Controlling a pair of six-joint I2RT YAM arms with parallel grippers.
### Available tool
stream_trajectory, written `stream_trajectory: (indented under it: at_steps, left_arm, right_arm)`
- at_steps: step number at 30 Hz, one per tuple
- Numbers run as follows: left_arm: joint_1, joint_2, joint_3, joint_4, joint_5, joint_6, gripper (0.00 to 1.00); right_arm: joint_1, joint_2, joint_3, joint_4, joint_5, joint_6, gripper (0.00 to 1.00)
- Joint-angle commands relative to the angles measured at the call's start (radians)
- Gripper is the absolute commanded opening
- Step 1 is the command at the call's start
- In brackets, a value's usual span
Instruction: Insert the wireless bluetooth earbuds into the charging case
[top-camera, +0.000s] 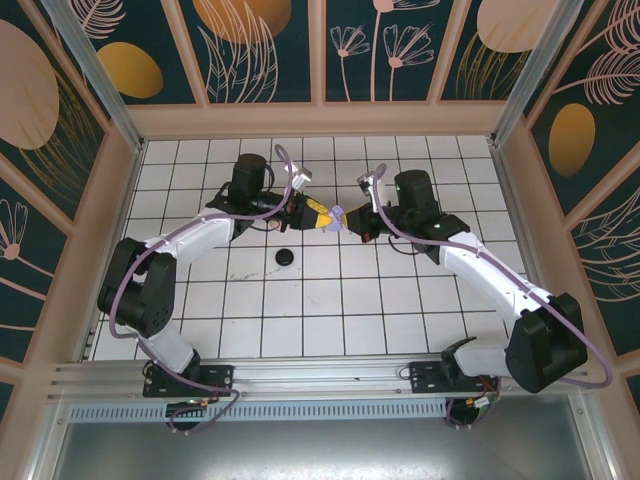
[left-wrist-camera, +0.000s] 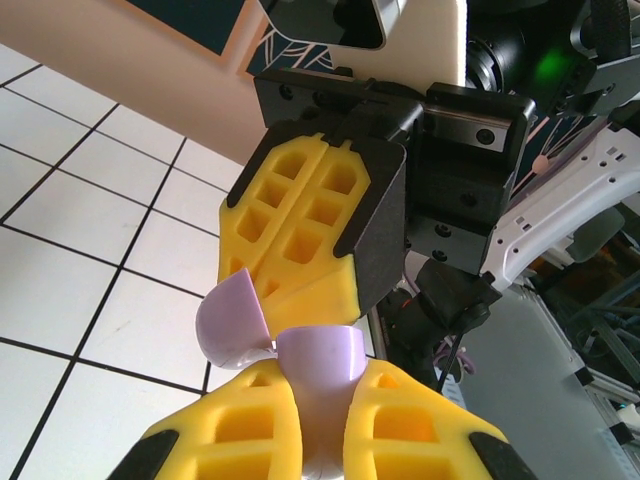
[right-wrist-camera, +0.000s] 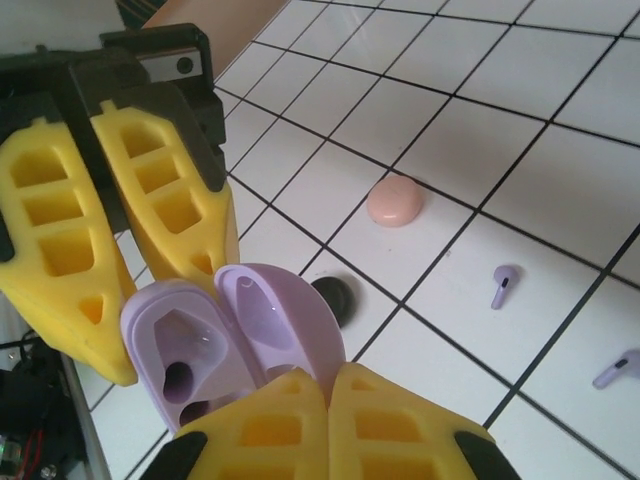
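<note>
Around the lilac charging case (right-wrist-camera: 200, 350), my left gripper (left-wrist-camera: 325, 378) is clenched on its body, holding it above the tiles (right-wrist-camera: 560, 120) with the lid (right-wrist-camera: 280, 310) open and the sockets facing my right wrist camera. My right gripper (right-wrist-camera: 328, 390) is squeezed closed with its tips against the case; I cannot tell whether it pinches anything. Right of the case lies a lilac earbud (right-wrist-camera: 504, 286), its stem slanting down-left, and farther right a second earbud (right-wrist-camera: 618, 370) lies on a similar slant. Beyond the case sit a black disc (right-wrist-camera: 338, 297) and a pink disc (right-wrist-camera: 395, 200).

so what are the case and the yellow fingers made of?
Case: probably hard plastic; smooth lilac shell with a soft sheen on its inner face.
Fingers: matte yellow with gridded pockets; printed plastic or rubber, can't tell which.
</note>
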Motion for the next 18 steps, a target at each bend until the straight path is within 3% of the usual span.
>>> stream_trajectory:
  at_steps: [1, 3, 6, 9, 18]
  left_arm:
    - [-0.007, 0.01, 0.028, -0.013, 0.039, 0.031, 0.0]
    - [-0.007, 0.014, 0.031, -0.015, 0.025, 0.03, 0.01]
    - [-0.007, 0.017, 0.037, -0.019, 0.001, 0.032, 0.25]
    - [-0.004, 0.018, 0.067, -0.074, -0.007, 0.077, 0.41]
    - [0.008, 0.103, 0.229, -0.377, 0.024, 0.267, 0.47]
  right_arm:
    - [0.007, 0.001, 0.024, 0.043, -0.018, 0.005, 0.0]
    - [0.007, -0.002, 0.026, 0.042, -0.019, 0.006, 0.0]
    - [0.007, -0.001, 0.033, 0.031, 0.0, 0.002, 0.0]
    - [0.007, -0.001, 0.045, -0.006, 0.05, -0.022, 0.0]
    - [0.009, 0.022, 0.141, -0.153, 0.13, -0.119, 0.0]
